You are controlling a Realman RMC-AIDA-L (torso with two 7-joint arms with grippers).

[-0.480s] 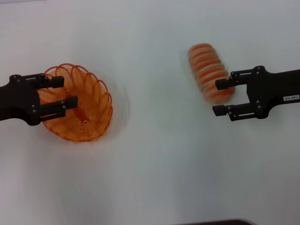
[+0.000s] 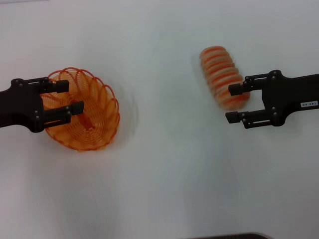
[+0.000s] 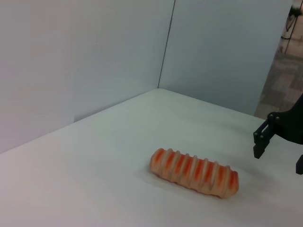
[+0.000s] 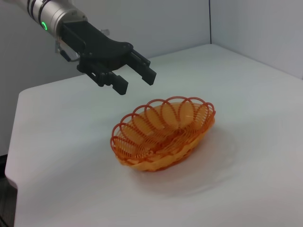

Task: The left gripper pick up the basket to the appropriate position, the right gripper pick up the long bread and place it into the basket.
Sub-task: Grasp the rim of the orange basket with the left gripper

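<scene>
The orange wire basket (image 2: 94,124) sits on the white table at the left; it also shows in the right wrist view (image 4: 163,135). My left gripper (image 2: 75,96) is open and hovers over the basket's left part. The right wrist view shows the left gripper (image 4: 136,82) clearly above the rim, touching nothing. The long bread (image 2: 222,74), tan with orange stripes, lies at the right; it also shows in the left wrist view (image 3: 194,172). My right gripper (image 2: 229,103) is open beside the bread's near end, with one finger over that end. In the left wrist view the right gripper (image 3: 279,156) stands apart from the loaf.
The white table (image 2: 164,164) runs wide between the basket and the bread. Grey walls (image 3: 94,61) stand behind the table's far edges. A dark edge (image 2: 229,236) shows at the bottom of the head view.
</scene>
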